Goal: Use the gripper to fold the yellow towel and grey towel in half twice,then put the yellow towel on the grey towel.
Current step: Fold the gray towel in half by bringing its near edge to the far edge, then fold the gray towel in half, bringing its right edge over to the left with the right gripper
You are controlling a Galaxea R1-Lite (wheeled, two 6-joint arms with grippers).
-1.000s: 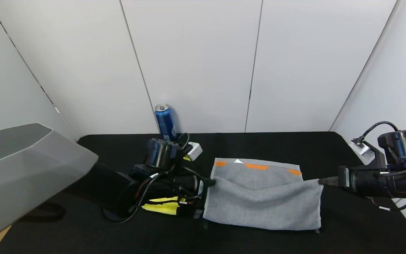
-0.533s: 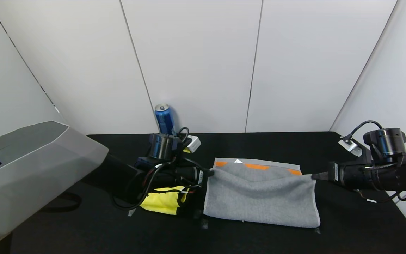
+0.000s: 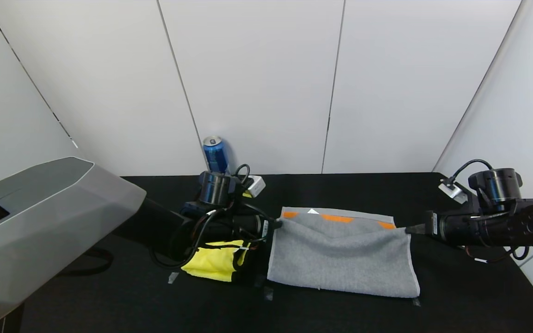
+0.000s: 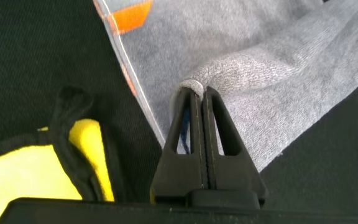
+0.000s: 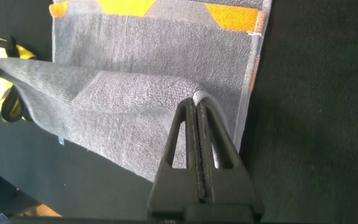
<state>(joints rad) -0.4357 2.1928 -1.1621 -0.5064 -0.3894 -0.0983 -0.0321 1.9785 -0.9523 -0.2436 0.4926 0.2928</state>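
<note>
Grey towel [image 3: 340,259] on black tabletop [image 3: 456,296], half-folded, near layer lifted and stretched between both end effectors. Left end effector [image 3: 277,224] clamped together on towel's left corner; right end effector [image 3: 408,228] clamped on opposite corner. Orange patterned band [image 3: 336,218] exposed on flat layer just beyond both end effectors. Yellow towel [image 3: 211,263] crumpled just to the near left of left end effector, partly under its arm. Blue can [image 3: 215,154] upright farther back beyond left end effector, against white panelled wall [image 3: 257,83].
</note>
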